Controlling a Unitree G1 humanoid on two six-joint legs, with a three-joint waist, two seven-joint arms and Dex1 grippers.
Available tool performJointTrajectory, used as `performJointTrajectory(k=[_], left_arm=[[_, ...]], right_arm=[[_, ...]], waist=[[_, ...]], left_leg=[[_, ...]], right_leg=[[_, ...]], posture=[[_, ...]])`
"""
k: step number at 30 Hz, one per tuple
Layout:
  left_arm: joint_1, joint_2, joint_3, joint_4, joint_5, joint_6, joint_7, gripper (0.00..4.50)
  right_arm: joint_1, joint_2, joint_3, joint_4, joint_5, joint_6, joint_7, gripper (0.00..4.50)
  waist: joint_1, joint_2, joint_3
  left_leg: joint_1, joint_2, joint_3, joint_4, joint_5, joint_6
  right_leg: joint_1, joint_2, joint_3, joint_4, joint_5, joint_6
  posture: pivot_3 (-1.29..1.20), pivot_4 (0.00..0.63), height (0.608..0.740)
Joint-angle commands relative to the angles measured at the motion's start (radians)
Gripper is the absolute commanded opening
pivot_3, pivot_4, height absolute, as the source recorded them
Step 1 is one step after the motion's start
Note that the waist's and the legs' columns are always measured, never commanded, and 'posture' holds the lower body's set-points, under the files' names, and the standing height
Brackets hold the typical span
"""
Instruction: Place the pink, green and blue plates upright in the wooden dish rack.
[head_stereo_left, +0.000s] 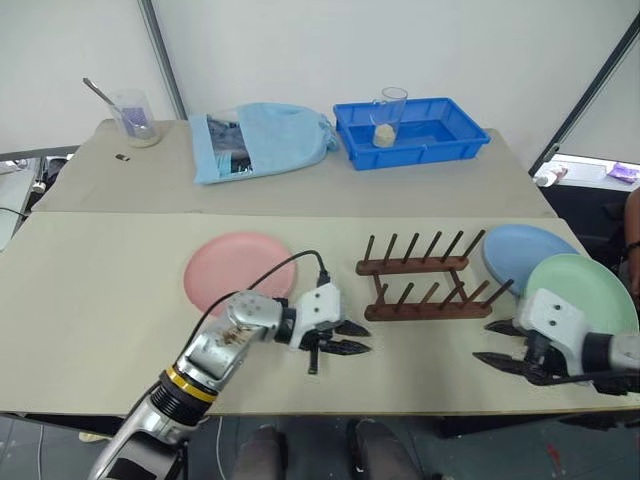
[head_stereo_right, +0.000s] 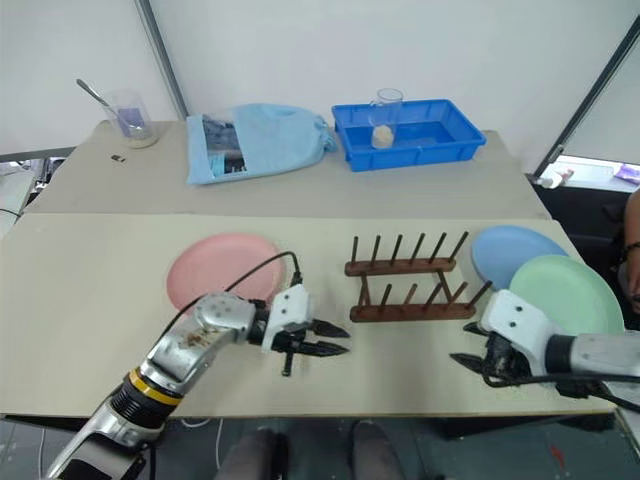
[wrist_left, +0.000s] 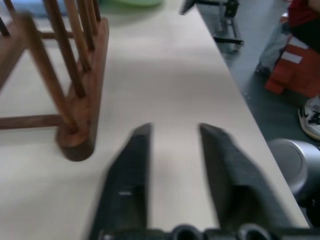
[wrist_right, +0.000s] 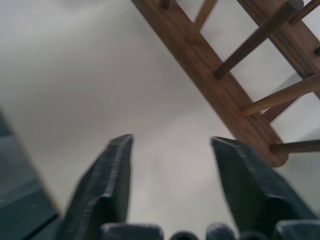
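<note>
At the far left of the back tabletop (head_stereo_left: 90, 180) stands a clear beaker (head_stereo_left: 136, 116) with a spoon in it. To its right lies a light blue cloth bag (head_stereo_left: 262, 140), then a deep blue tray (head_stereo_left: 410, 131) with a clear cup (head_stereo_left: 389, 116) standing in it.

On the nearer tabletop, the pink plate (head_stereo_left: 237, 270) lies flat, left of centre. Just in front of it, the left gripper (head_stereo_left: 350, 338) points to the right toward the near end of the wooden dish rack (head_stereo_left: 425, 283). Its jaws stand a little apart with nothing between them, though blur in the left wrist view makes the gap hard to judge. It is close to the rack but apart from it.

The rack sits near the middle of the tabletop with all its pegs bare. Right of it, the blue plate (head_stereo_left: 523, 253) lies flat, close to the rack's right end; whether they touch I cannot tell. The green plate (head_stereo_left: 585, 287) lies nearer the front, overlapping the blue one's edge.

The right gripper (head_stereo_left: 502, 343) hangs in front of the green plate, pointing left toward the rack. Its jaws are spread, with bare tabletop between them.
</note>
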Motion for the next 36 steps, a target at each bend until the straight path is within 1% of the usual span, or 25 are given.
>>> performJointTrajectory(k=[1,3,4,5,11,17,27,31,33,36], left_arm=[[-0.011,-0.070,-0.044,0.041,0.096,-0.034,0.134,0.00],[-0.021,-0.114,-0.048,0.098,0.139,-0.044,0.206,0.00],[-0.028,-0.126,-0.051,0.126,0.159,-0.058,0.228,0.00],[-0.032,-0.135,-0.054,0.148,0.175,-0.068,0.244,0.00],[-0.067,-0.187,-0.038,0.248,0.246,-0.132,0.351,0.00],[-0.120,-0.223,-0.011,0.359,0.275,-0.189,0.418,0.00],[-0.148,-0.261,0.002,0.406,0.290,-0.214,0.437,0.00],[-0.149,-0.269,0.012,0.409,0.285,-0.224,0.433,0.00],[-0.139,-0.271,0.034,0.378,0.243,-0.202,0.401,0.00],[-0.109,-0.229,0.064,0.293,0.215,-0.201,0.368,0.00]], right_arm=[[-0.070,0.000,0.091,0.060,-0.066,-0.048,-0.025,1.29],[-0.116,0.019,0.146,0.112,-0.102,-0.076,-0.043,0.66],[-0.140,0.030,0.171,0.142,-0.120,-0.088,-0.051,0.28],[-0.161,0.039,0.193,0.169,-0.136,-0.103,-0.058,0.04],[-0.280,0.090,0.271,0.346,-0.218,-0.227,-0.091,0.04],[-0.378,0.133,0.302,0.455,-0.263,-0.293,-0.106,0.04],[-0.509,0.179,0.339,0.609,-0.318,-0.368,-0.118,0.04],[-0.525,0.183,0.341,0.615,-0.313,-0.370,-0.097,0.04],[-0.495,0.165,0.335,0.565,-0.290,-0.343,-0.058,0.04],[-0.440,0.137,0.304,0.477,-0.252,-0.309,-0.014,0.04]], waist=[[0.000,0.000,0.000],[0.000,0.000,0.000],[-0.001,0.000,0.000],[-0.002,0.000,0.000],[-0.001,0.000,0.000],[-0.002,0.000,0.000],[-0.003,0.001,0.000],[-0.002,0.001,0.000],[-0.002,0.001,0.000],[-0.003,0.001,0.000]], left_leg=[[0.000,0.000,0.000,0.000,0.000,0.000],[0.000,-0.001,0.000,0.000,0.000,0.000],[0.000,-0.001,-0.001,0.000,0.000,0.000],[0.000,-0.001,-0.001,0.000,0.000,0.000],[0.000,-0.001,-0.001,0.000,0.000,0.000],[0.000,-0.001,-0.001,0.000,0.000,0.000],[-0.001,-0.002,-0.001,0.000,0.000,0.001],[-0.001,-0.002,-0.001,0.000,0.000,0.001],[-0.001,-0.002,-0.001,0.000,0.000,0.001],[-0.001,-0.001,-0.001,-0.001,0.000,0.001]], right_leg=[[0.000,0.000,0.000,0.000,0.000,0.000],[0.001,0.000,0.000,0.000,0.000,0.000],[0.000,0.000,0.000,0.000,0.000,0.000],[0.000,0.000,0.000,0.000,0.000,0.000],[0.000,0.001,0.001,0.001,0.000,0.000],[0.001,0.001,0.001,0.001,0.000,0.000],[0.001,0.001,0.002,0.001,0.000,0.000],[0.001,0.000,0.002,0.001,0.000,0.001],[0.001,0.000,0.002,0.001,0.000,0.001],[0.000,0.001,0.002,0.002,0.000,0.001]], posture=[[0.00,0.150,0.740],[0.00,0.150,0.740],[0.00,0.150,0.740],[0.00,0.150,0.740],[0.00,0.150,0.740],[0.00,0.150,0.740],[0.00,0.150,0.740],[0.00,0.150,0.740],[0.00,0.150,0.740],[0.00,0.150,0.740]])
